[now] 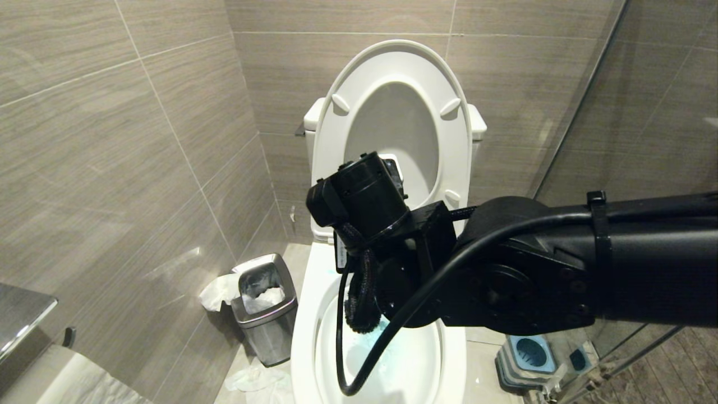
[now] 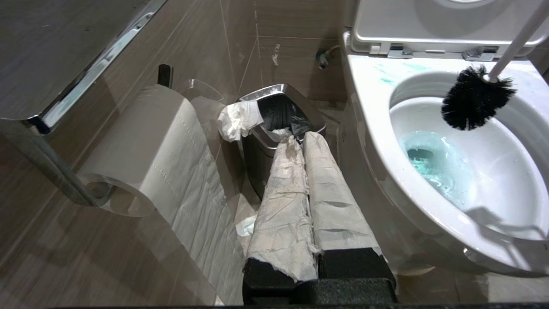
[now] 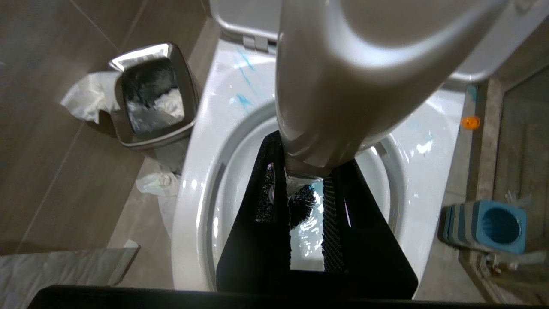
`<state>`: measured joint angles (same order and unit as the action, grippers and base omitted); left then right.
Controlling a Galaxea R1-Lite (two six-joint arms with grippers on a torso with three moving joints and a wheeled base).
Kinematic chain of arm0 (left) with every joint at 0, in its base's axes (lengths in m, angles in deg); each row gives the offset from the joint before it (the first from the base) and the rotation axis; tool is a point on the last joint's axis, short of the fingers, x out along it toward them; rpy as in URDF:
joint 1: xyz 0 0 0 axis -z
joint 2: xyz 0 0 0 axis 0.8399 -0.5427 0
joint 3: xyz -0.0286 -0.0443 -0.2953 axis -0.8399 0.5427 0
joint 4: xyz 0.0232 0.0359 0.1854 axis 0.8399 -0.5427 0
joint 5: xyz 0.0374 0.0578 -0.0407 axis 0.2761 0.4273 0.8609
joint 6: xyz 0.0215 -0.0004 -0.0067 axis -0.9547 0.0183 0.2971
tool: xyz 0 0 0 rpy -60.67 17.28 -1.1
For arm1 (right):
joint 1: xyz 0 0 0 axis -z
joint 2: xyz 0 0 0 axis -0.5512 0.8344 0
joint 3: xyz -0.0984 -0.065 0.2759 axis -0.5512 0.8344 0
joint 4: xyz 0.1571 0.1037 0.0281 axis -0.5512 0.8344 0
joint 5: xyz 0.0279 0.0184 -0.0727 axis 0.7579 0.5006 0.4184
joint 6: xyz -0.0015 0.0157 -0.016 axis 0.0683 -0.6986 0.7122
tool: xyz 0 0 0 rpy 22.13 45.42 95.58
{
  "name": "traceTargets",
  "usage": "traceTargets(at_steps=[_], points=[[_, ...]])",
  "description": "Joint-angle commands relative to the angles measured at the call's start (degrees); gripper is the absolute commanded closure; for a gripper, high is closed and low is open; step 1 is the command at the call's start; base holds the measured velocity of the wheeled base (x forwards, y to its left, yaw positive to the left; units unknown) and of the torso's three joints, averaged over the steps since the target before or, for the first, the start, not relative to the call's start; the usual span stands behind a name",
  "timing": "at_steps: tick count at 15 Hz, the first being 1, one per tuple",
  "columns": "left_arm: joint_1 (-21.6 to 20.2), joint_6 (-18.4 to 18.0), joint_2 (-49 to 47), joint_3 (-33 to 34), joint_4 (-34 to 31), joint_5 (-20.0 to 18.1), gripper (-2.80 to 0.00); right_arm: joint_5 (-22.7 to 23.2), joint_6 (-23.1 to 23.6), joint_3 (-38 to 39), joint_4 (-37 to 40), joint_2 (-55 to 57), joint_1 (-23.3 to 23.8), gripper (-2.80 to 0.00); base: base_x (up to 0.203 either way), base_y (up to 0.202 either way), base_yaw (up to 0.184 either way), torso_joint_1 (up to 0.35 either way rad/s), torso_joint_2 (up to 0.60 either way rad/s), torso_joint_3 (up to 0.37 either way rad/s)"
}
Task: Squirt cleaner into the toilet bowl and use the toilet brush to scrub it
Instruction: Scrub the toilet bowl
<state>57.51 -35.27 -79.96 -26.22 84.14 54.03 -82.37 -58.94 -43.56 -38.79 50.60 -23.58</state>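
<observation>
The right gripper [image 3: 304, 189] clamps the slim white plastic toilet brush [image 2: 476, 101], black bristle head just above teal water inside the glossy white ceramic toilet bowl [image 2: 377, 128]; the paper-wrapped left gripper [image 2: 306, 141] is closed, empty, near the steel waste bin [image 2: 281, 109]

The head camera looks forward and down from high, past the black right arm, onto the white glossy ceramic toilet bowl [image 1: 303, 336]. The left wrist camera sits low beside the bowl, behind the paper-wrapped left hand [image 2: 305, 141]. The right wrist camera looks steeply down, very near, behind the right hand [image 3: 305, 193]. All three share the bowl and the small steel waste bin [image 1: 265, 311].
</observation>
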Motion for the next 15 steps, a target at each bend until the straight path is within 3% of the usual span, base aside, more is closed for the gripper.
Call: traceTargets(at_steps=[1,3,8,15], points=[[0.06,-0.01,0.01,0.00,0.00,0.06,0.00,-0.36,-4.69,4.93,0.08,1.13,0.08,0.00,0.000,0.000,0.000,0.000,0.00,0.000],[-0.03,0.04,0.01,0.00,0.00,0.06,0.00,-0.51,-6.43,4.33,0.03,0.82,0.07,0.00,0.000,0.000,0.000,0.000,0.00,0.000],[-0.03,0.04,0.01,0.00,0.00,-0.02,0.00,-0.74,-5.71,3.67,0.35,-8.93,1.29,0.00,0.000,0.000,0.000,0.000,0.00,0.000],[-0.03,-0.04,0.01,0.00,0.00,-0.02,0.00,-2.08,3.62,-3.27,2.50,-18.14,15.26,0.00,0.000,0.000,0.000,0.000,0.00,0.000]])
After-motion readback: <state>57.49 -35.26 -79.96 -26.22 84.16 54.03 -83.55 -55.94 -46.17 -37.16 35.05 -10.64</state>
